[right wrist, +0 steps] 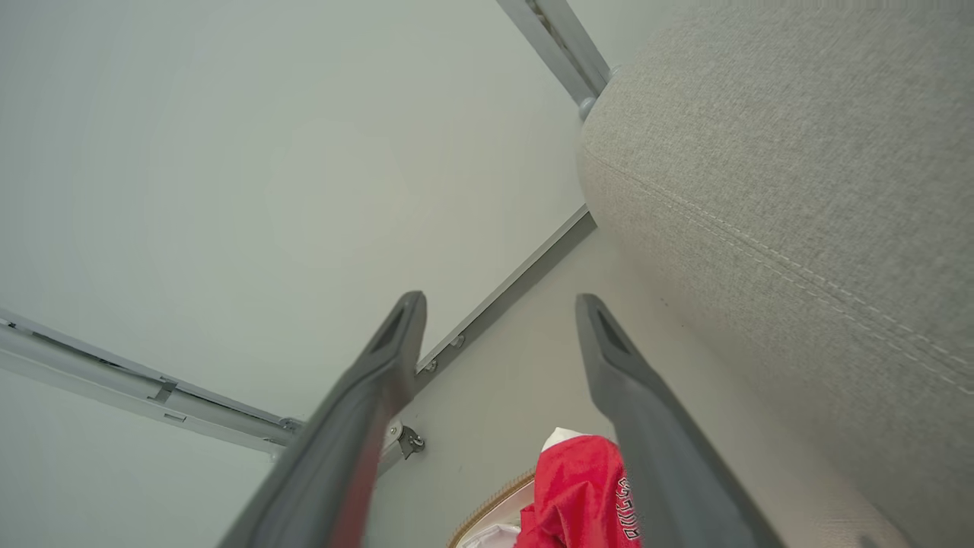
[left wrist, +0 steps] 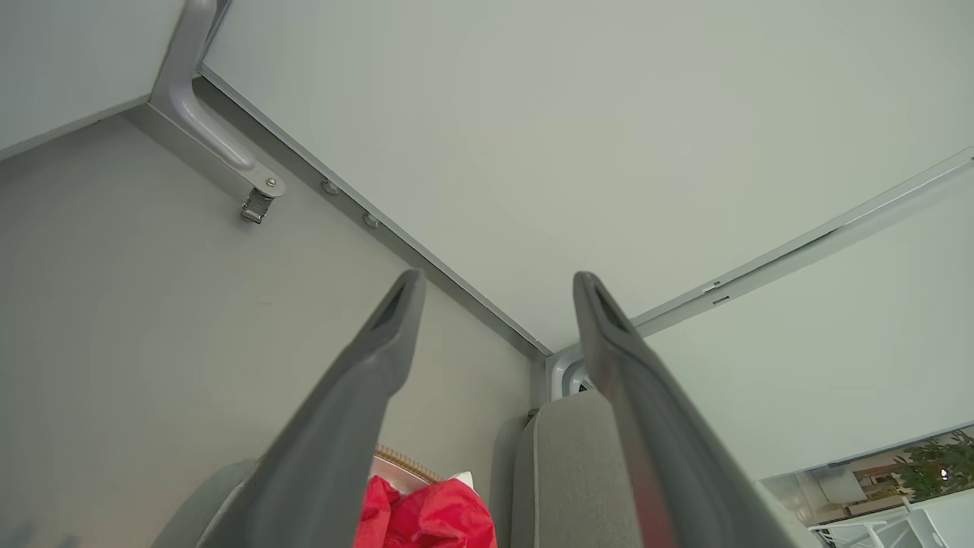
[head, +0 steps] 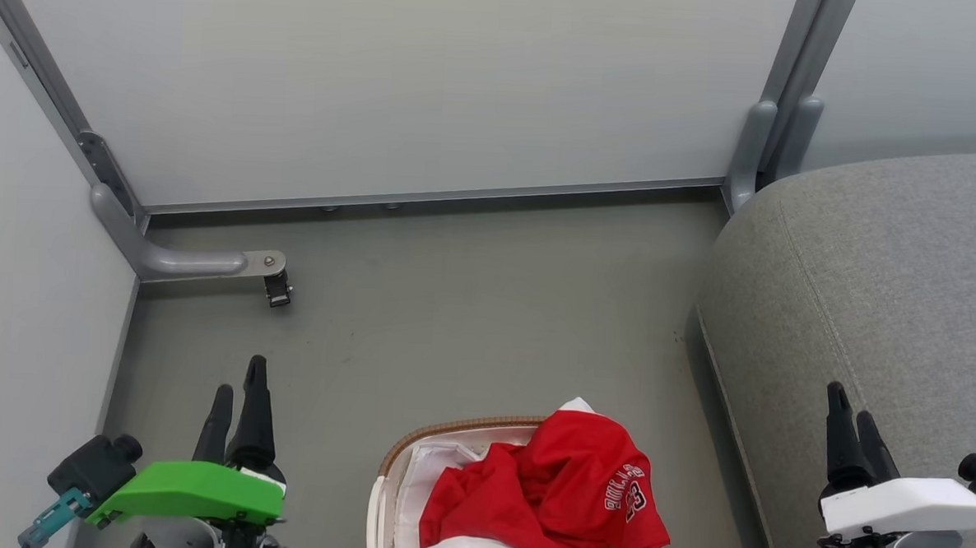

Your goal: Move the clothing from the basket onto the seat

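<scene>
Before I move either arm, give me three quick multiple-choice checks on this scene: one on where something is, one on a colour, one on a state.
1. The grey seat stands on which side of the laundry basket?
A. the robot's right
B. the robot's left
C. underneath it

2. The clothing heaped in the basket is mainly:
A. blue
B. red
C. green

3. The left gripper and right gripper are:
A. both open and empty
B. both shut on cloth
C. one open, one shut

Answers:
1 A: in the head view the seat lies at the right, the basket at bottom centre.
2 B: the cloth is red with white lettering and panels.
3 A: each wrist view shows the jaws spread wide with nothing between.
</scene>
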Motion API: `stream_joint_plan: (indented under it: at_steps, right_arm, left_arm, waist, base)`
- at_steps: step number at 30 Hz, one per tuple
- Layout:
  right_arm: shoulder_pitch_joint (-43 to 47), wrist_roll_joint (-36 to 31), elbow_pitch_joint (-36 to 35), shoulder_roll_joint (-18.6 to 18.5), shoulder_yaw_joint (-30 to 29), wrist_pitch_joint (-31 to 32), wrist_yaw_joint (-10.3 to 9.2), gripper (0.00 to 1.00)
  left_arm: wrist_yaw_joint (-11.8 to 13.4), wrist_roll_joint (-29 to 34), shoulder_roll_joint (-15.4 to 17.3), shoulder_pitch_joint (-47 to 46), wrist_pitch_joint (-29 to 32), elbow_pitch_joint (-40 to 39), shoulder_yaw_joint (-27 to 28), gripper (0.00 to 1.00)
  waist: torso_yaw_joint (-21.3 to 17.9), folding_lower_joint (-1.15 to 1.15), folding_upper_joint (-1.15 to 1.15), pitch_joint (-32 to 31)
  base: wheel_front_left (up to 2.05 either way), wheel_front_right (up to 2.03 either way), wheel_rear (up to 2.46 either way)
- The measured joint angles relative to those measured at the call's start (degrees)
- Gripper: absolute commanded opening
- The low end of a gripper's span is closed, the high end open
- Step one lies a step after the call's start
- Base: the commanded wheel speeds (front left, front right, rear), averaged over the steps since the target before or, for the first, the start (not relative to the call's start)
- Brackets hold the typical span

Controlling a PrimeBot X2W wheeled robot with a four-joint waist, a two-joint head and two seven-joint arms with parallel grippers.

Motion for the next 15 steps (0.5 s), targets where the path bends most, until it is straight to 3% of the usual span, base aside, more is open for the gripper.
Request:
stream_joint_plan:
  at_steps: [15]
  right_arm:
    - [0.5,-11.9,-0.7,-0.2,0.9,-2.6,0.0,1.0]
  left_arm:
    - [1.8,11.9,0.1,0.1,-2.5,0.7,-3.2,1.0]
  waist:
    - [0.1,0.0,0.0,0.0]
  base:
    - [0.0,0.0,0.0]
